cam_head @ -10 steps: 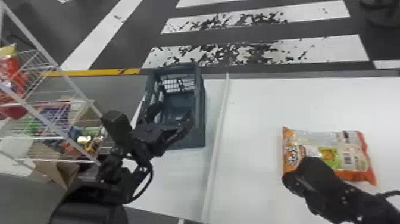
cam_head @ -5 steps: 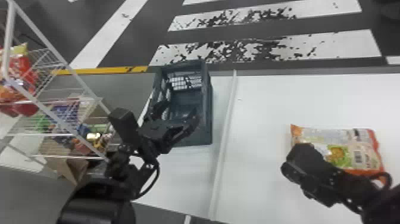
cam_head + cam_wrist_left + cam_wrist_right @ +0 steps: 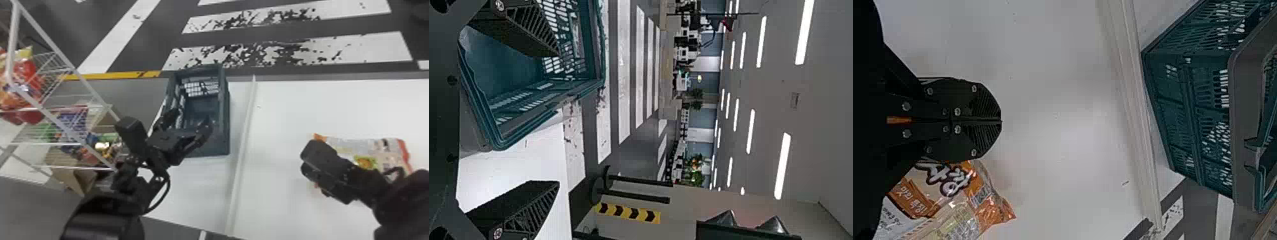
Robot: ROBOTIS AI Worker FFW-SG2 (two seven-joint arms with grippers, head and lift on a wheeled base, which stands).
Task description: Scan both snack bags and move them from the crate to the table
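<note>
Left gripper (image 3: 191, 118) at crate (image 3: 225, 107), fingers spread; right gripper (image 3: 324, 175) — fingers together

At nine o'clock in the head view stands a white wire rack (image 3: 12, 41), with red packets (image 3: 28, 75) on its upper shelf and a blue packet (image 3: 72, 123) lower down. A cardboard box (image 3: 65, 175) sits at eight o'clock. A yellow stripe (image 3: 111, 75) runs at ten o'clock, and white floor stripes (image 3: 380, 50), some badly worn, spread from eleven to two. The left wrist view shows ceiling lights (image 3: 782, 166), green plants (image 3: 698, 177), and two dark posts (image 3: 641, 181) beside a yellow-and-black strip (image 3: 629, 212).
</note>
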